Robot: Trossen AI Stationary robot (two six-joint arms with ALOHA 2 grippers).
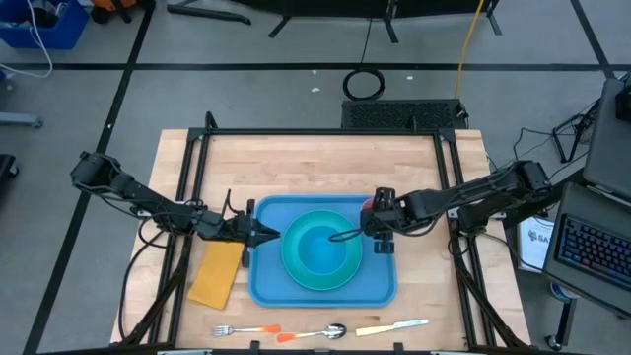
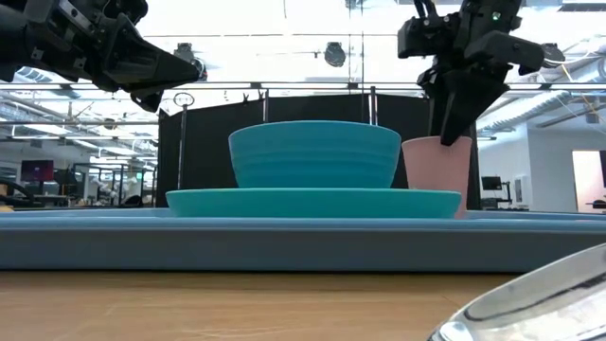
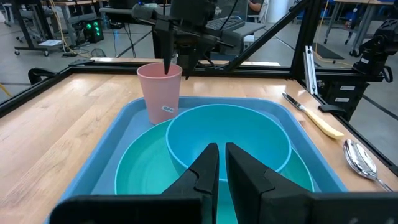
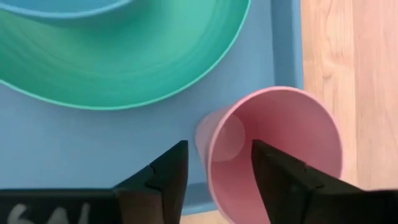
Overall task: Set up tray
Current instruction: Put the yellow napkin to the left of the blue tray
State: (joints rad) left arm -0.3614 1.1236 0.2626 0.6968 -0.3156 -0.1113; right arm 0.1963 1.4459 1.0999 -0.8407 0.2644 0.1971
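Wooden table (image 1: 315,163): tray (image 1: 264,286) between left fingers (image 1: 258,233), right fingers (image 1: 373,229).

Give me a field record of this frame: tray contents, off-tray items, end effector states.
tray: blue, centre of table
on tray: teal plate with blue bowl on it; pink cup upright in a tray corner
off tray: yellow napkin beside the tray; fork, spoon, knife along the table's front edge
left end effector: nearly shut, empty, over the tray's left rim
right end effector: open, straddling the cup's rim, one finger inside
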